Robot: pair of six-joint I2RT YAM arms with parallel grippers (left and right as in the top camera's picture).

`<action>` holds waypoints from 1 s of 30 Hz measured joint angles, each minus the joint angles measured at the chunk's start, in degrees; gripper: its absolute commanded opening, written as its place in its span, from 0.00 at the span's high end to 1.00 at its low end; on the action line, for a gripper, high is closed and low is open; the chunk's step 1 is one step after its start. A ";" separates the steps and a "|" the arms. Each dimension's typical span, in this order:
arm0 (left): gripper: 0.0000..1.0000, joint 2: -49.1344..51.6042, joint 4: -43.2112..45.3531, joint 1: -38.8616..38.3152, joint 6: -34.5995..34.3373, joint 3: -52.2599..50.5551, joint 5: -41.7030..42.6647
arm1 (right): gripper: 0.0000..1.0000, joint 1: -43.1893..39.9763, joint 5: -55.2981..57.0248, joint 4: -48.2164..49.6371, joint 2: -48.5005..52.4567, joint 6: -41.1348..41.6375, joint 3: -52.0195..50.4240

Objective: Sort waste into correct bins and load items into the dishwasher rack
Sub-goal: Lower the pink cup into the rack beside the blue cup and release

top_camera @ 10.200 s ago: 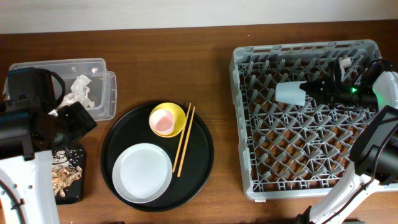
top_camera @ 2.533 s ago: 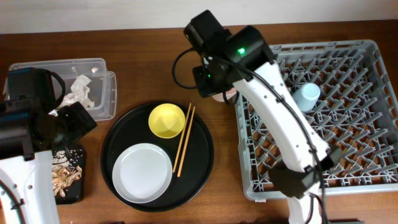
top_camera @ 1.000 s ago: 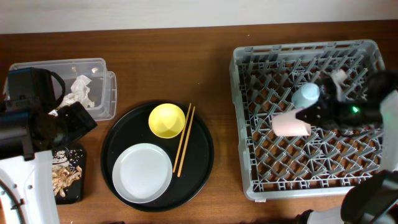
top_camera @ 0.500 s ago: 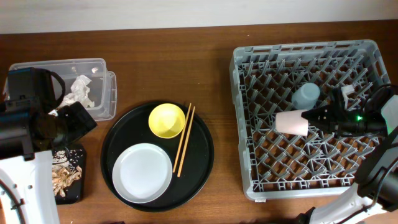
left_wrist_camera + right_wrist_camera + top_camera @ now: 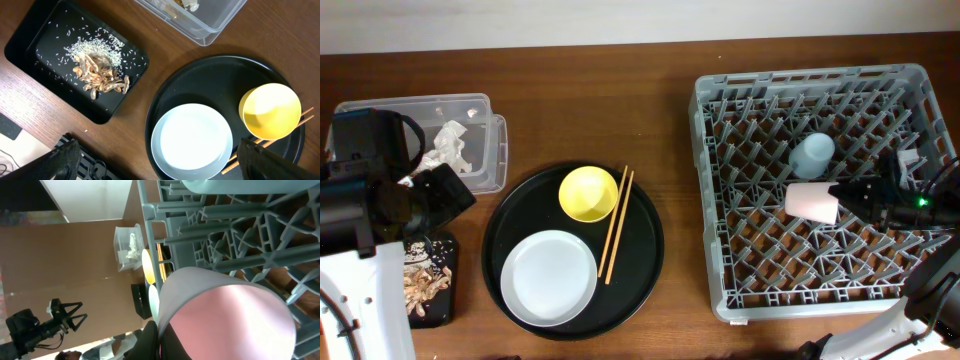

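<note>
My right gripper is shut on the rim of the small pink cup, which it holds on its side over the dishwasher rack. The right wrist view shows the fingers pinching the pink cup's wall. The light-blue cup stands in the rack just behind. On the round black tray are the yellow bowl, the grey plate and the chopsticks. My left gripper hangs open to the left of the plate, holding nothing.
The clear tub at the far left holds a crumpled napkin. The small black tray holds brown food scraps and rice grains. The left arm's body stands over the table's left edge.
My right gripper has carried the pink cup rightward over the rack, to a spot just in front of the light-blue cup. The left arm has not moved.
</note>
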 measured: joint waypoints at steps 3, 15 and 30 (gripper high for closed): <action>0.01 0.00 -0.02 0.00 0.00 0.00 0.00 | 0.96 0.11 -0.07 -2.27 0.00 -0.04 0.00; 0.01 0.00 0.00 0.00 0.00 0.00 0.00 | 0.96 4.22 0.50 1.07 0.00 1.73 -0.24; 0.01 0.00 0.00 0.00 0.00 0.00 0.00 | 0.96 -0.37 4.00 6.69 -0.04 18.47 0.63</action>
